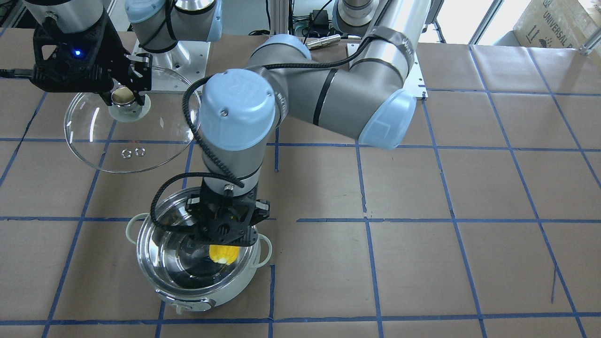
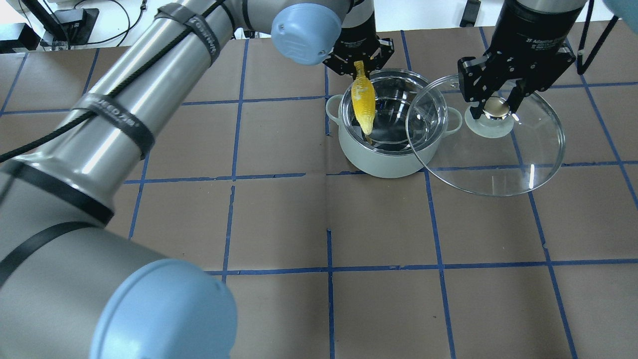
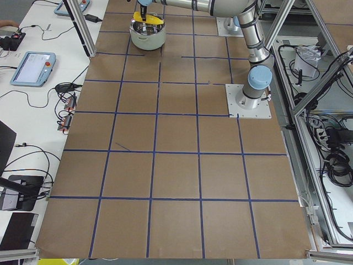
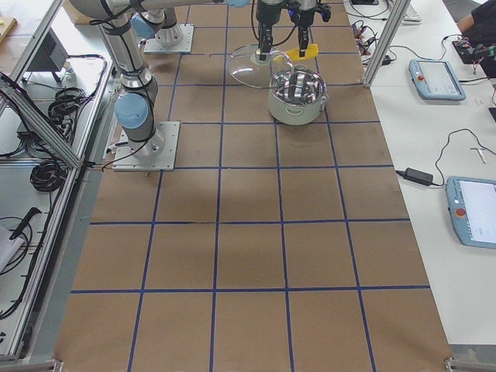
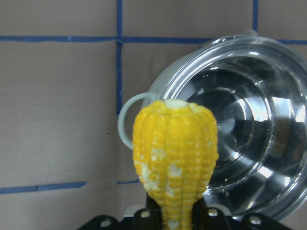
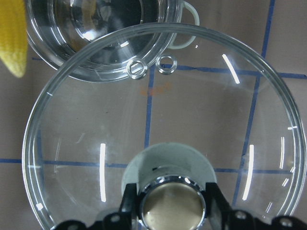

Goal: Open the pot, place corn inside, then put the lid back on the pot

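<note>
The pale mint-white pot [image 2: 389,159] stands open on the table, its steel inside bare [image 5: 249,120]. My left gripper [image 2: 360,65] is shut on the narrow end of the yellow corn [image 2: 364,102] and holds it above the pot's rim, over the side with the loop handle [image 5: 125,117]. The corn also shows in the front view [image 1: 223,254] under the left wrist. My right gripper [image 2: 495,107] is shut on the knob [image 6: 171,207] of the clear glass lid [image 2: 518,164] and holds it in the air beside the pot. The lid's edge overlaps the pot's rim in the overhead view.
The table is covered in brown paper with blue tape lines [image 2: 329,271]. The left arm's elbow [image 1: 328,98] reaches across the table. Tablets and cables lie on the side bench [image 4: 434,77]. The right arm's base plate [image 4: 147,147] sits at the table's edge.
</note>
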Robot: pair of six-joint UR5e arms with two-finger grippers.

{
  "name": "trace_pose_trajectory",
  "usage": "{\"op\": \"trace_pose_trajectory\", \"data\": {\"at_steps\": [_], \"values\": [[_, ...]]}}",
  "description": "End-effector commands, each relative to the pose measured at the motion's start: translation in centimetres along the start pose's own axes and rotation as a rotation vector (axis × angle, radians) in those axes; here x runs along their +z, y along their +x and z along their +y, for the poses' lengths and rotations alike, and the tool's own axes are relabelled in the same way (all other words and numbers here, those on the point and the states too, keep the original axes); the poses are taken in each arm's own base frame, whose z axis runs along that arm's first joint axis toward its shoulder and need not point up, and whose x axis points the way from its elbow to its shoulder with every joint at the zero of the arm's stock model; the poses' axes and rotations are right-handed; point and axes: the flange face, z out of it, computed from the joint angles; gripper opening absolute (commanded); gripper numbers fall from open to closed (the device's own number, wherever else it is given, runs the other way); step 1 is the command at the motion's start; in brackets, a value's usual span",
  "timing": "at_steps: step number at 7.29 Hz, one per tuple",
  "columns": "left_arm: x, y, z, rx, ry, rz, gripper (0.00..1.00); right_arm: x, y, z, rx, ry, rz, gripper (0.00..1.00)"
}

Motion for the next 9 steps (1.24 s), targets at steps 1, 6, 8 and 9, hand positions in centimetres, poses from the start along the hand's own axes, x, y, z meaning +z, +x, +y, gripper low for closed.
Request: {"op": "trace_pose_trajectory", "data": {"at_steps": [1,6,8,9], "values": [[3.6,3.1,-2.2,0.01,0.007,0.003,0.06,1.2,1.1,0.7,0.017,-0.046,0.019,0.27],[5.6,2.5,-0.4,0.036,-0.076,-0.034,1.0,1.3,1.2,0.9,0.015,-0.058,0.019,0.28],[1.2,-1.0,-0.1,0.044,-0.078,-0.037,1.0,1.3,1.2,0.8,0.015,-0.052,0.02,0.28],[-1.3,-4.9,0.2,0.072,-0.131,-0.057,1.0,0.7,1.1,0.5,0.014,-0.032,0.022,0.28]]}}
